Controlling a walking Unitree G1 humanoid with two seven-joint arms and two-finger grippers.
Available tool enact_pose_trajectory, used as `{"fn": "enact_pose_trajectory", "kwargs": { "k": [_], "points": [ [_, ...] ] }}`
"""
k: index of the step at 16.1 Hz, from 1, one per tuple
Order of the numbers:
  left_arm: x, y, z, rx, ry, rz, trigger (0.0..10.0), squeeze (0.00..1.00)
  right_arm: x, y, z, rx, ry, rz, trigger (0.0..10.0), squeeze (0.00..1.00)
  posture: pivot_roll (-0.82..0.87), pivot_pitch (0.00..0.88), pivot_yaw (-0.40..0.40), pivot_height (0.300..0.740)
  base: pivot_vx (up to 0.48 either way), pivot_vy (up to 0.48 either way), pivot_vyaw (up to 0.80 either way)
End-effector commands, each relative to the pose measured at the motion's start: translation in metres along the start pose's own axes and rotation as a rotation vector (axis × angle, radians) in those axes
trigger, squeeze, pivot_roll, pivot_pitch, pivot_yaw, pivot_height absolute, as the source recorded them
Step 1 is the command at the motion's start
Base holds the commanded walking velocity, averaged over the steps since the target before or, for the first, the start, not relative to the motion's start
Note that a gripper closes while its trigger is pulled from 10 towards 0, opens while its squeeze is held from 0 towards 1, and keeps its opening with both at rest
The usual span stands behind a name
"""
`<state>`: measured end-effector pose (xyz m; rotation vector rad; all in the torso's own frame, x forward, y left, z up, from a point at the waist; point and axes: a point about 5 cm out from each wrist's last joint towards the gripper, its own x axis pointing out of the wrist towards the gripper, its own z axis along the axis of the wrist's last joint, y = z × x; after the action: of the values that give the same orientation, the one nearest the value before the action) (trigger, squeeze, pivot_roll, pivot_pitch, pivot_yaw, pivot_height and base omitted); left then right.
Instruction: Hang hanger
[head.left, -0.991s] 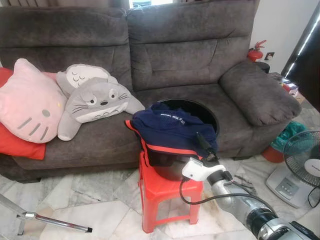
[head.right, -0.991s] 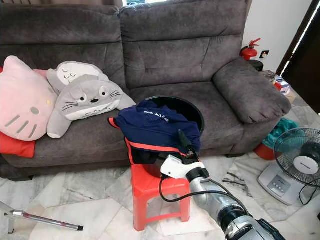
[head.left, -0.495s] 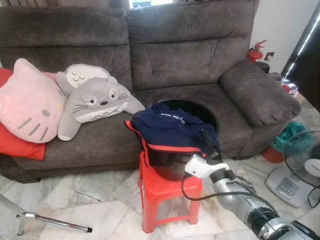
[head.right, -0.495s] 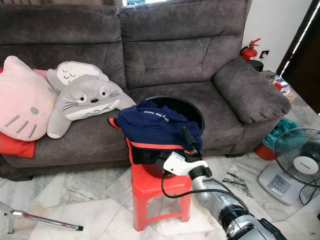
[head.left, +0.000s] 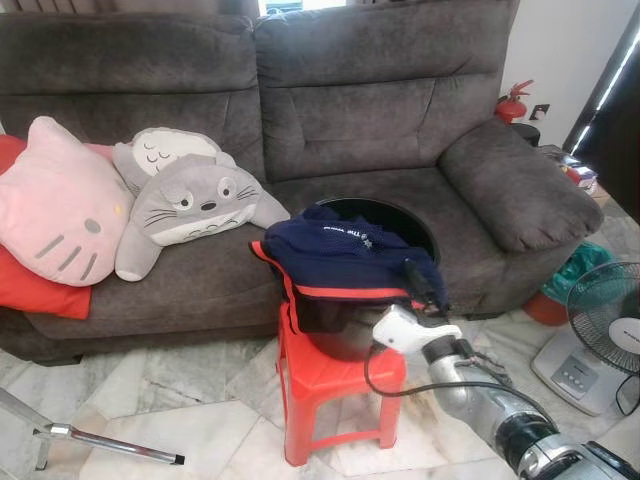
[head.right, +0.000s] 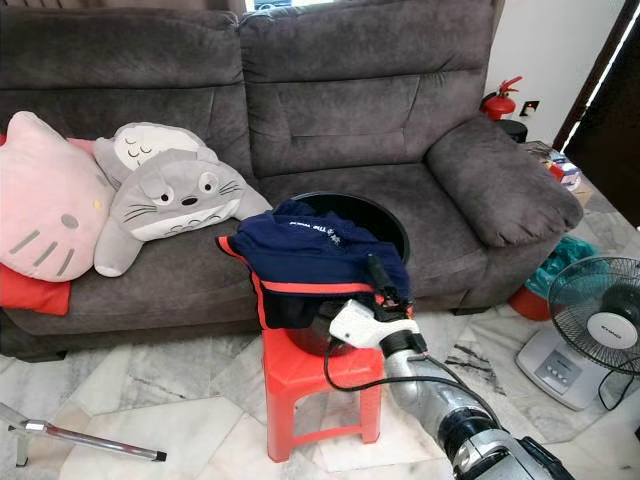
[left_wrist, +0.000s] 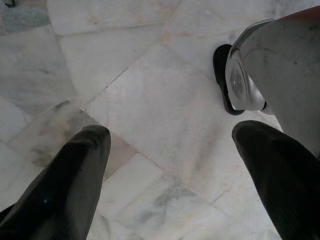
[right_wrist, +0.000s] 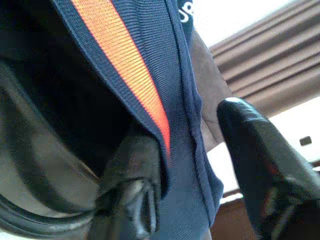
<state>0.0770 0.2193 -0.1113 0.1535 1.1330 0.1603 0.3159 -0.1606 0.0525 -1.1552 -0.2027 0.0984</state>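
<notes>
A navy shirt (head.left: 345, 260) with an orange hem lies draped over a black basin (head.left: 400, 212) on a red plastic stool (head.left: 335, 385) in front of the sofa. My right gripper (head.left: 426, 291) reaches to the shirt's near right edge. In the right wrist view its fingers (right_wrist: 132, 185) are open and straddle the orange-trimmed hem (right_wrist: 130, 75), one finger under the cloth near the basin's rim (right_wrist: 45, 215), the other outside it. My left gripper (left_wrist: 170, 135) hangs open over the marble floor.
A grey sofa (head.left: 380, 110) stands behind the stool, with a pink cat cushion (head.left: 55, 205) and a grey plush (head.left: 185, 200) on its left seat. A standing fan (head.left: 600, 325) is at the right. A metal leg (head.left: 100, 440) lies on the floor at the left.
My right gripper has slid a little to the right and farther onto the shirt's edge. The shirt's hem has shifted slightly with it.
</notes>
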Motion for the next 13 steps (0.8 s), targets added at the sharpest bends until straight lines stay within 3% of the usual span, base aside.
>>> {"fn": "enact_pose_trajectory", "kwargs": {
  "k": [1, 5, 13],
  "points": [
    [-0.0004, -0.0044, -0.0026, 0.001, 0.017, -0.013, 10.0, 0.00, 0.0032, -0.0054, -0.0056, 0.007, 0.043, -0.014, 0.0, 0.00, -0.16, 0.000, 0.005, 0.740, 0.000, 0.000, 0.00],
    [-0.0003, -0.0061, -0.0025, 0.002, 0.022, -0.016, 10.0, 0.00, 0.0020, -0.0054, -0.0121, 0.048, 0.111, -0.014, 0.0, 0.00, -0.16, 0.000, 0.006, 0.740, 0.000, 0.000, 0.00],
    [-0.0001, -0.0057, -0.0018, 0.005, 0.019, -0.009, 10.0, 0.00, 0.0033, -0.0052, -0.0090, 0.065, 0.094, -0.007, 0.0, 0.00, -0.16, 0.000, 0.007, 0.740, 0.000, 0.000, 0.00]
  ]
}}
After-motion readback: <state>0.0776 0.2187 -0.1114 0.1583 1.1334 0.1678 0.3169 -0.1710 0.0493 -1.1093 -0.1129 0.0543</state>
